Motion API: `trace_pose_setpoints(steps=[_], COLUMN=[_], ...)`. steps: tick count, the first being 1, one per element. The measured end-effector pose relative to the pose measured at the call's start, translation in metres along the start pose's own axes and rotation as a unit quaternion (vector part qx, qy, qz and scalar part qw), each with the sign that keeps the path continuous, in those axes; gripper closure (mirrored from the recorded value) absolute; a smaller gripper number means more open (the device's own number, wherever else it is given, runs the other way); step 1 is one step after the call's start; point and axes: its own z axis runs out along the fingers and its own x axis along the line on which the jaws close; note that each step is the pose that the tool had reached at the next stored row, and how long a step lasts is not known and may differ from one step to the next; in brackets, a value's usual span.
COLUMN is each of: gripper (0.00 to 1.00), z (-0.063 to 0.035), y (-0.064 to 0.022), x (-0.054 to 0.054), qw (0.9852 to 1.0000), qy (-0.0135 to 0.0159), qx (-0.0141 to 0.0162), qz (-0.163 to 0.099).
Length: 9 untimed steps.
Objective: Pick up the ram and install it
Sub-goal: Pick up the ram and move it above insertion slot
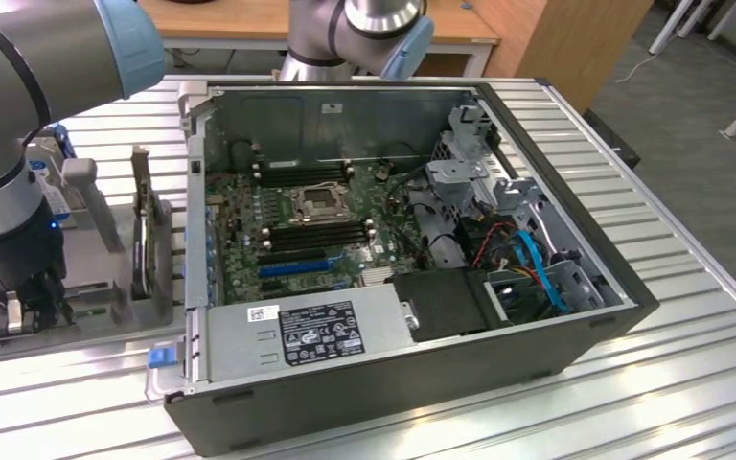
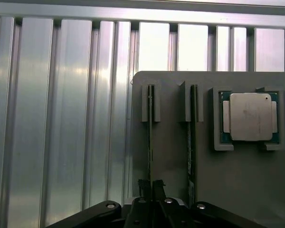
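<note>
Our gripper (image 2: 150, 187) sits pinched narrow on the ram (image 2: 150, 135), edge-on in its grey holder (image 2: 171, 161). We reckon an off-centre grip could twist or jam it in the slot.

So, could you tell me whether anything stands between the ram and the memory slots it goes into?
The open case's side wall rises between the holder and the motherboard; the ram, gripped by the hand, stands outside it. Nothing visible covers the slots.

The hand (image 2: 151, 184) covers the near end of the ram (image 2: 150, 133).
</note>
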Motion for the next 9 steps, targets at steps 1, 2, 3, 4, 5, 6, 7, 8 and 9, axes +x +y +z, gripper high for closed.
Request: trace_pose_setpoints(steps=[1, 2, 3, 4, 5, 6, 7, 8, 9], gripper=[0.87, 0.87, 0.87, 0.87, 0.87, 0.87, 0.87, 0.87, 0.87], z=[-0.0023, -0.0066, -0.0111, -0.0157, -0.0204, -0.0248, -0.0295, -0.034, -0.0386], y=[0.0001, 0.0004, 0.0007, 0.001, 0.0013, 0.0016, 0.0019, 0.0022, 0.0025], x=[0.0, 0.0, 0.0, 0.0, 0.0, 0.0, 0.0, 0.0, 0.0], qw=[1.0, 1.0, 1.0, 1.0, 1.0, 1.0, 1.0, 1.0, 1.0], qy=[-0.0001, 0.0, 0.0, 0.0001, 0.0001, 0.0, 0.0, 0.0, 0.0], qx=[0.0001, 0.0001, 0.0, -0.0001, -0.0002, -0.0002, -0.0002, -0.0002, -0.0003], qz=[0.0, 0.0, 0.0, 0.0, 0.0, 0.0, 0.0, 0.0, 0.0])
